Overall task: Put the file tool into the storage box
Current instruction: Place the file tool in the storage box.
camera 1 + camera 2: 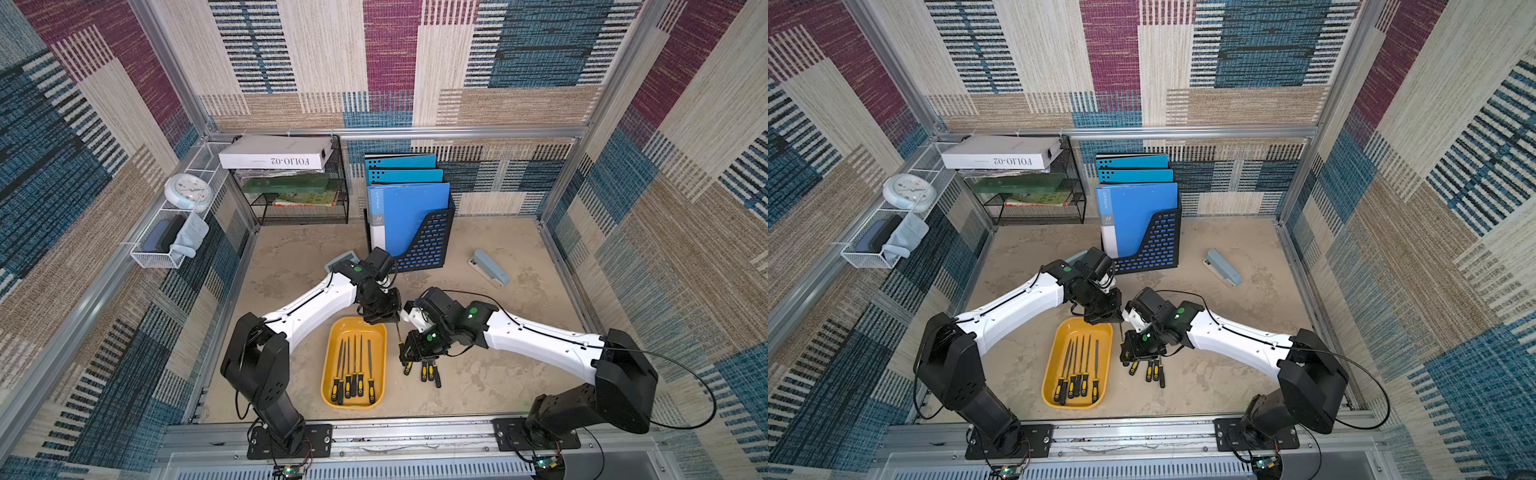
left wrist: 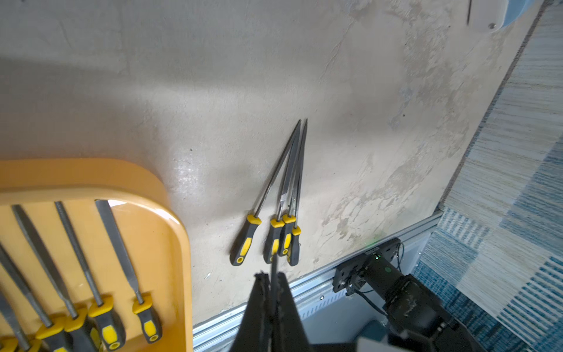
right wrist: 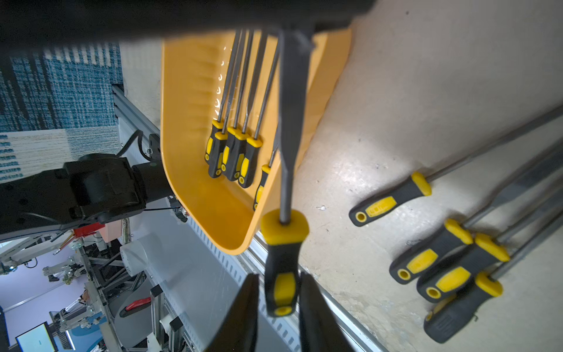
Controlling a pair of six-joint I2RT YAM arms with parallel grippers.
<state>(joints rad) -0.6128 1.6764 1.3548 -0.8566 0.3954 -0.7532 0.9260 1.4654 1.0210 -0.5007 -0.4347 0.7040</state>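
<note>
Just beside the box's [image 1: 331, 353] right wall, a file [image 3: 285, 259] is held off the desk [image 1: 519, 353]. The left jaws are clamped on its blade; the right jaws stand apart on either side of its handle. Other files [image 1: 353, 374] lie in the box, and four more [image 2: 274, 237] lie on the desk.

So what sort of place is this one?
Likely a mock office desk inside a robot test cell: blue folders, a stapler and a clock, boxed in by aluminium framing with patterned wall panels.
</note>
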